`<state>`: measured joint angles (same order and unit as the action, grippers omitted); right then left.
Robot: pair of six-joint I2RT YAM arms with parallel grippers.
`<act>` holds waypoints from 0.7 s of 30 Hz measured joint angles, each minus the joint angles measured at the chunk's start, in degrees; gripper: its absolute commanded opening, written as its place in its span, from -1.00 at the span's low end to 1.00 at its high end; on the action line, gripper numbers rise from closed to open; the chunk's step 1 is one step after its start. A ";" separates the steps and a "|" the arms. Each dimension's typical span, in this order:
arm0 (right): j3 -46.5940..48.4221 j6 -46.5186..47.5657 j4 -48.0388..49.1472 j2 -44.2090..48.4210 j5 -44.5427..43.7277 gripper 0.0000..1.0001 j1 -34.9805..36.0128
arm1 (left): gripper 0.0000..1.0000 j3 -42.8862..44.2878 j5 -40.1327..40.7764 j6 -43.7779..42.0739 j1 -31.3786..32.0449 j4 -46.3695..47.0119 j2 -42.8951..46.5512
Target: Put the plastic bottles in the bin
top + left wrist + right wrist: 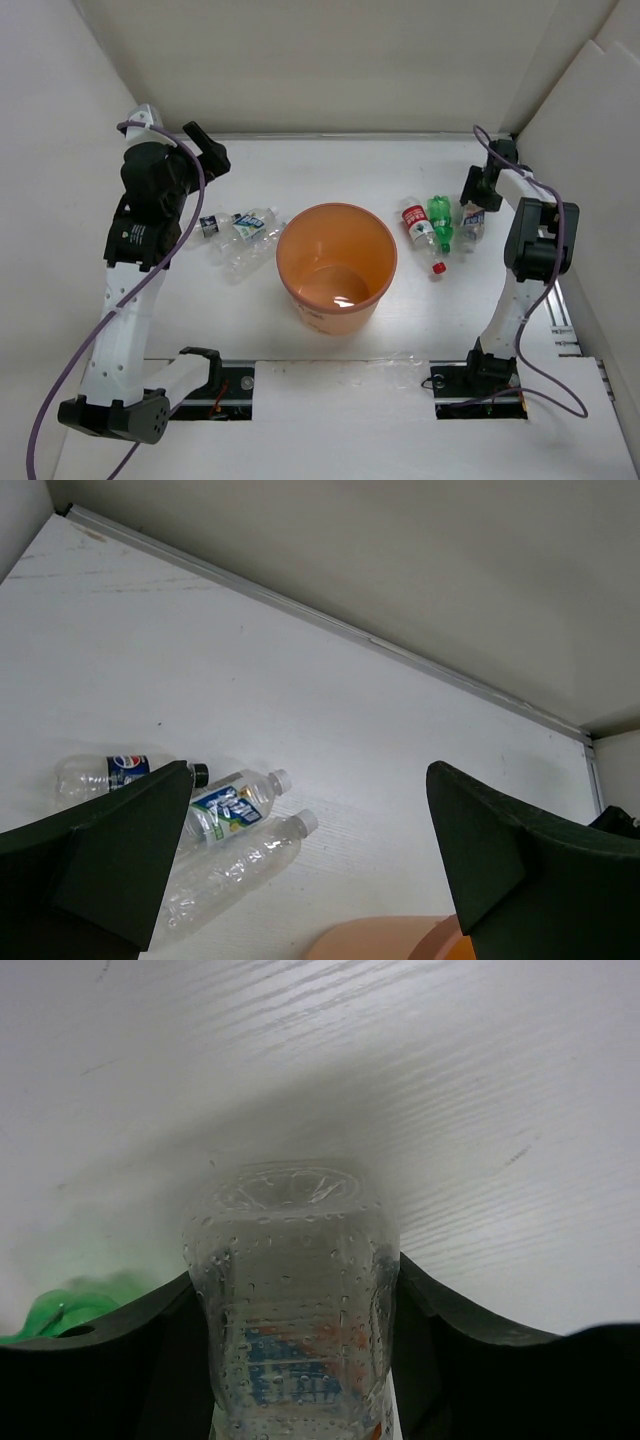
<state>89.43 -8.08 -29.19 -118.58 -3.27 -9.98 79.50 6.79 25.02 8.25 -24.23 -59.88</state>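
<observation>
The bin (332, 312), a single orange bucket, stands in the middle of the frame on the white table (300, 170). Inside it we see only its own orange floor, with a bright glint on it.

Two arms flank it. The left gripper (207, 150) hangs at the upper left with its jaws spread wide apart. The right gripper (474, 205), at the upper right, is down at the table. Its fingers (150, 1330) are pressed against both sides of the clear bottle (290, 1290), which has a blue and red label.

We count six plastic bottles (250, 226), all lying on the table outside the bin. Three lie in a cluster just left of it:
- the dark-labelled bottle (212, 225)
- the blue-and-green-labelled bottle (252, 224) just beside it
- the bare bottle (240, 260), nearest the bin's rim

Three lie to the right of the bin. The red-labelled bottle (418, 228), with a red cap, and the green bottle (440, 222) lie side by side. The clamped clear bottle is farthest right, just beside the green one.
</observation>
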 measured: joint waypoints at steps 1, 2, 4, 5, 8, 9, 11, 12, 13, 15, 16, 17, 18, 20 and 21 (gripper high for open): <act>0.00 -0.44 -0.37 0.17 -0.42 -1.00 -0.28 | 1.00 0.15 -0.42 -0.04 0.00 -0.11 -0.22; 0.00 -0.81 -0.85 0.61 -1.01 -1.00 -0.61 | 1.00 0.59 -0.98 -0.09 0.00 -0.26 -0.68; 0.50 -1.44 -2.67 1.95 -2.27 -1.00 -1.07 | 1.00 2.89 -3.32 -0.04 0.00 -0.72 -2.60; 1.33 -1.75 -3.87 2.80 -2.73 -1.00 -1.33 | 1.00 4.79 -4.85 -0.04 -0.02 -0.92 -4.11; 5.55 -2.54 -6.32 6.51 -3.91 -1.00 -1.51 | 1.00 11.85 -10.93 -0.04 0.00 -0.90 -9.44; 7.41 -2.75 -6.97 7.89 -4.09 -1.00 -1.27 | 1.00 14.05 -12.63 -0.04 0.00 -0.79 -11.08; 12.00 -2.99 -7.37 11.08 -4.11 -1.00 -0.11 | 1.00 19.54 -16.96 -0.35 0.00 -1.01 -14.62; 14.58 -3.06 -7.58 12.68 -3.78 -1.00 0.79 | 1.00 23.10 -19.12 -0.70 0.00 -1.36 -16.65; 17.11 -3.13 -7.72 13.97 -3.30 -1.00 1.88 | 1.00 27.15 -21.49 -1.11 0.00 -1.51 -19.02; 22.16 -3.28 -6.86 16.74 -0.72 -1.00 5.03 | 1.00 35.80 -27.12 -2.03 0.00 -1.46 -23.65; 24.02 -3.30 -5.92 18.12 1.25 -1.00 6.84 | 1.00 39.26 -30.25 -2.38 -0.02 -0.59 -25.66; 25.31 -3.45 -4.50 19.52 3.91 -1.00 8.70 | 1.00 41.46 -33.75 -2.51 -0.04 0.52 -27.12; 26.05 -3.91 -2.49 20.92 7.45 -1.00 10.60 | 1.00 42.23 -37.68 -2.43 -0.07 2.45 -27.91; 26.75 -5.66 2.01 22.88 14.80 -1.00 14.03 | 1.00 41.51 -44.70 -1.20 0.15 6.21 -28.61; 26.88 -6.82 4.61 23.54 18.62 -1.00 15.65 | 1.00 40.50 -48.00 -0.46 0.72 8.79 -28.94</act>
<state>116.31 -14.90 -24.58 -95.04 15.35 5.67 120.01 -41.21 24.56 8.97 -15.44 -88.82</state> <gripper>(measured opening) 0.612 0.997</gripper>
